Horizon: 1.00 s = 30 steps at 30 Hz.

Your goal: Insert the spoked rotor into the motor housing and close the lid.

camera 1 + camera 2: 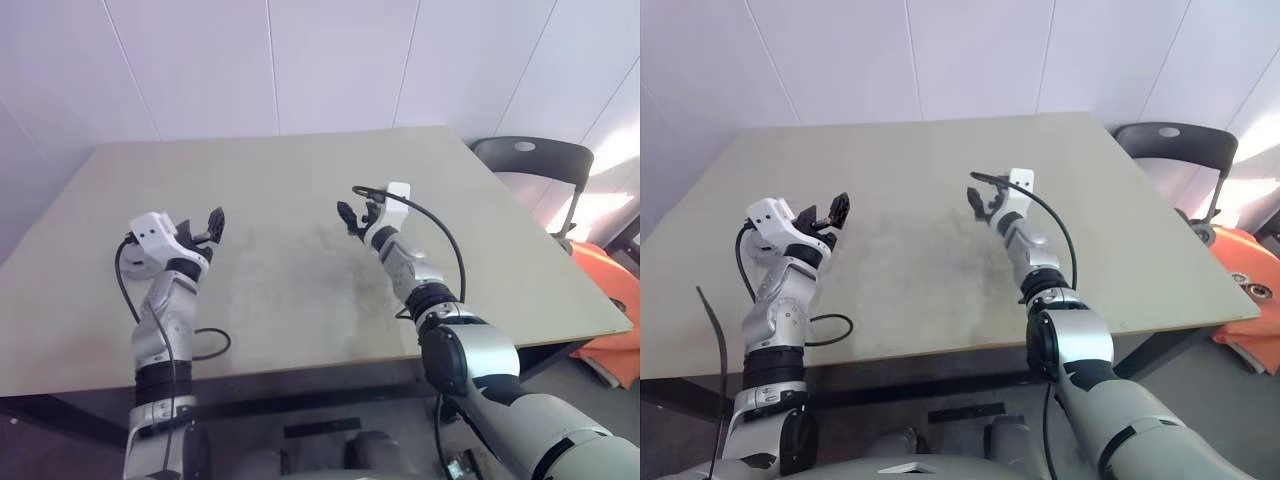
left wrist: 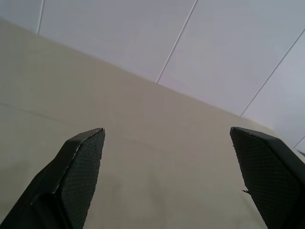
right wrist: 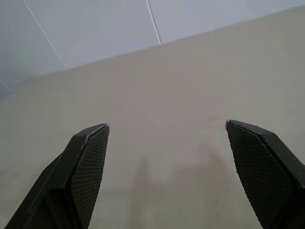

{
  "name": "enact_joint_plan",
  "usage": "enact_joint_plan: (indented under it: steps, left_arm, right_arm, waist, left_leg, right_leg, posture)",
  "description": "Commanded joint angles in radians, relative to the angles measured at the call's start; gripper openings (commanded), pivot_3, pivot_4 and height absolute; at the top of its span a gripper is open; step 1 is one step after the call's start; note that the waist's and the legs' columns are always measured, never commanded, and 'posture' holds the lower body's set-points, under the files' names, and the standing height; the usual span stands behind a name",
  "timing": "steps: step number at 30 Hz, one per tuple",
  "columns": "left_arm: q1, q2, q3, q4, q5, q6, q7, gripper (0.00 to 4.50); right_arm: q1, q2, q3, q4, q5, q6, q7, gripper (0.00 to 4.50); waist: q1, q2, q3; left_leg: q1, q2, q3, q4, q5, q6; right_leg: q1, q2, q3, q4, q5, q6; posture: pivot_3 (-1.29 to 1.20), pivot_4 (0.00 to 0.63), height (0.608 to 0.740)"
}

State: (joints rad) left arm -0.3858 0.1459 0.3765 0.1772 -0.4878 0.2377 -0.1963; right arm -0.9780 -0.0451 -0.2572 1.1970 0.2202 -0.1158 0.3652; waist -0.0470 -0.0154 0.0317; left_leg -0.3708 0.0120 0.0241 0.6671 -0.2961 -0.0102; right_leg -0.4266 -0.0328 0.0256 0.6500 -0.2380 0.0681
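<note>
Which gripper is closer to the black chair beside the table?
The right gripper: it hovers over the middle of the table, toward the chair. The left gripper is open over the opposite side, farther away.

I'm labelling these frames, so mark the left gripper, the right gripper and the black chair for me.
left gripper (image 1: pixel 207 228): left eye view, midway between its open fingertips.
right gripper (image 1: pixel 357 217): left eye view, midway between its open fingertips.
black chair (image 1: pixel 535 160): left eye view, on its backrest.
</note>
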Motion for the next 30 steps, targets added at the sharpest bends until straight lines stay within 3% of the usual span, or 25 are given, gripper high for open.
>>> enact_joint_plan:
  steps: [1,30]
  left_arm:
    - [-0.004,0.007,-0.001,-0.062,-0.011,-0.007,0.001,4.47]
    - [0.049,0.004,-0.01,-0.182,-0.025,0.002,0.018,4.47]
  right_arm:
    - [-0.047,0.018,-0.006,-0.066,0.023,-0.031,0.031,4.09]
    - [-0.045,0.077,-0.018,-0.074,0.042,-0.028,0.055,4.09]
  waist:
    - [0.0,0.0,0.0]
    - [0.001,0.0,0.0]
  left_leg:
    - [0.0,0.0,0.0,0.0,0.0,0.0]
    - [0.0,0.0,0.0,0.0,0.0,0.0]
  right_leg:
    - [0.0,0.0,0.0,0.0,0.0,0.0]
    - [0.0,0.0,0.0,-0.001,0.0,0.0]
  posture:
    - [0.0,0.0,0.74]
    - [0.0,0.0,0.74]
